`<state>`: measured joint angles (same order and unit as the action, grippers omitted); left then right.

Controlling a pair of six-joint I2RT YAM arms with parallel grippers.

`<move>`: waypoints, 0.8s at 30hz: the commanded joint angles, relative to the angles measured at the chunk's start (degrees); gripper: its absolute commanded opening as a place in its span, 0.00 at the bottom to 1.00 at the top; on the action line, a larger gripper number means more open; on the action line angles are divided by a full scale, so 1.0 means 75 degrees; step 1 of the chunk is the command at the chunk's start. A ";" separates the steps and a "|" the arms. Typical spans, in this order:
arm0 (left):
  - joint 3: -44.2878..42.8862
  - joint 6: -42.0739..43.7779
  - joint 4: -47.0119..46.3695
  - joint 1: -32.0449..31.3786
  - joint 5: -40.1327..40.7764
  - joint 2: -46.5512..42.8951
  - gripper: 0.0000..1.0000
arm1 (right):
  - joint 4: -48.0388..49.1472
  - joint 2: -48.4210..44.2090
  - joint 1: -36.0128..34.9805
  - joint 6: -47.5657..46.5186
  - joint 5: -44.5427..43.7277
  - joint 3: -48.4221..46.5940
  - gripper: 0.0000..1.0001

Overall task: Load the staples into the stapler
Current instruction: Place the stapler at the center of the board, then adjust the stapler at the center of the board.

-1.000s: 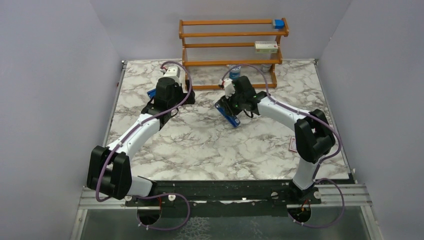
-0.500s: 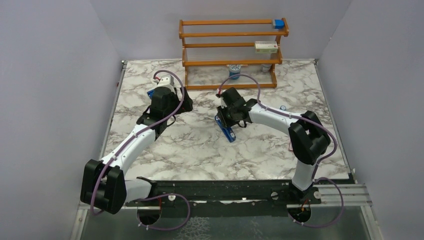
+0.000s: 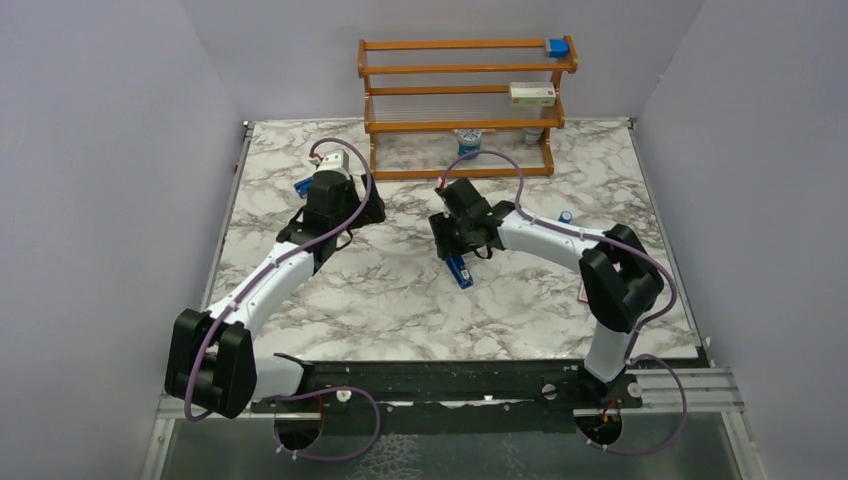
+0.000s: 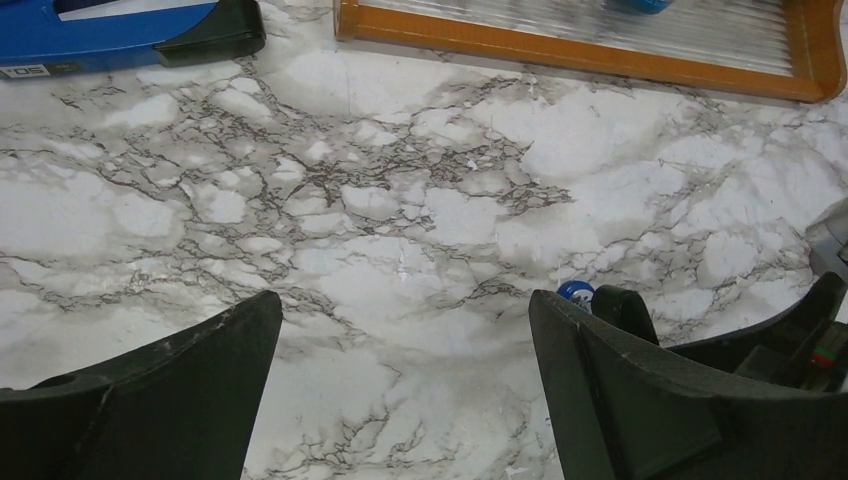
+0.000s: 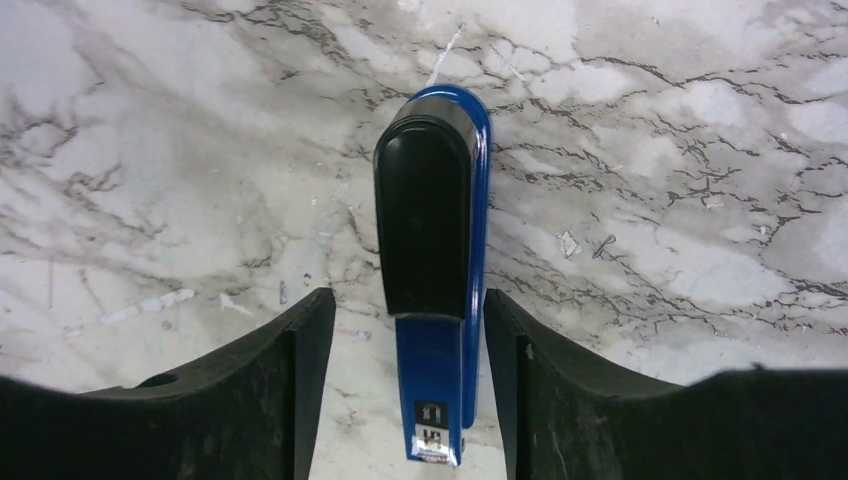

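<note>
R claw (image 5: 407,305) jaws apart, not clamped; stapler (image 5: 428,225) lies flat on table (image 5: 150,150) right btwn them. L claw (image 4: 405,305) wide open, empty. Stapler prob rigid, slick, hinged: grip mid-body across narrow sides.

Plain pale lilac-grey walls (image 3: 100,150) closed in on three sides a white bench (image 3: 400,300) veined in grey like marble, evenly lit, with an orange-brown wooden rack (image 3: 460,70) standing at its far edge and a metal rail (image 3: 700,385) along its near edge.
</note>
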<state>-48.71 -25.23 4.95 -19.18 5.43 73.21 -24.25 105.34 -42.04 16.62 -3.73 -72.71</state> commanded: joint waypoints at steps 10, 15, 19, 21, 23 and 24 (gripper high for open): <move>-0.0446 0.0101 0.0156 -0.0032 0.0254 0.0295 0.97 | 0.0800 -0.1884 -0.0019 0.0327 0.0253 0.1908 0.64; -0.0635 0.0014 0.0152 -0.0089 0.0137 0.0570 0.97 | 0.1497 -0.1962 -0.0031 0.0363 0.0933 0.2568 0.63; -0.0701 -0.0082 0.0139 -0.0140 -0.0015 0.0747 0.96 | 0.2477 -0.1919 -0.0106 0.0613 0.1816 0.2964 0.62; -0.0704 -0.0083 0.0110 -0.0156 -0.0073 0.0779 0.96 | 0.2745 -0.1816 -0.0257 0.0725 0.2000 0.2954 0.62; -0.0690 -0.0042 0.0085 -0.0162 -0.0102 0.0787 0.96 | 0.2921 -0.1659 -0.0501 0.0768 0.2053 0.2844 0.62; -0.0689 -0.0003 0.0082 -0.0162 -0.0113 0.0787 0.96 | 0.3008 -0.1609 -0.0642 0.0789 0.2064 0.2756 0.62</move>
<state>-52.18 -25.30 6.13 -20.01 5.61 78.76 -9.50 91.90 -43.40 20.75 6.94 -50.48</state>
